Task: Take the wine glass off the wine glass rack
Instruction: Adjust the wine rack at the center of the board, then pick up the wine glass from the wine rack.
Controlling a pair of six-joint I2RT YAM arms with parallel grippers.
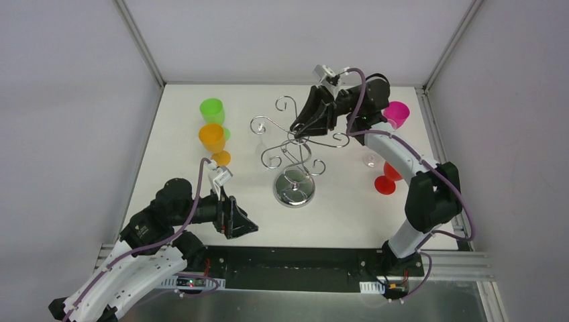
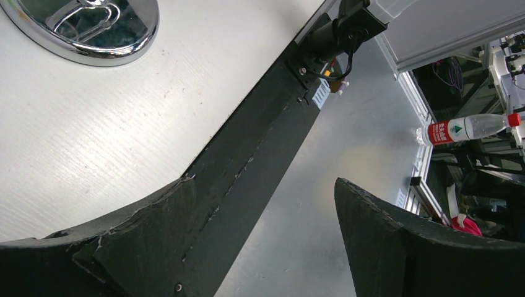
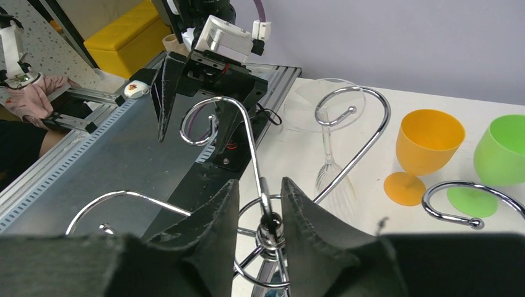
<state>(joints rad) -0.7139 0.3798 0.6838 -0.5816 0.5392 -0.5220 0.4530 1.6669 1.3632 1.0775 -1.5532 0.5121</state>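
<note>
The chrome wine glass rack (image 1: 294, 188) stands mid-table, its scroll arms spreading above the round base. A clear wine glass (image 3: 331, 170) hangs upside down from one scroll arm, its foot (image 3: 322, 104) resting in the curl. My right gripper (image 3: 260, 185) is over the rack's top (image 1: 300, 129). Its jaws are slightly open and straddle the central hub (image 3: 270, 230), with a small gap on the left side. My left gripper (image 1: 243, 225) hovers well above the table by the near table edge, wide open and holding nothing (image 2: 263, 182). The rack's mirrored base (image 2: 80, 34) shows at the top left of the left wrist view.
An orange cup (image 1: 212, 139) and a green cup (image 1: 213, 110) stand left of the rack. A pink cup (image 1: 396, 114), a red cup (image 1: 387, 178) and a faint clear glass (image 1: 369, 159) stand to its right. The black front rail (image 2: 260, 142) borders the table.
</note>
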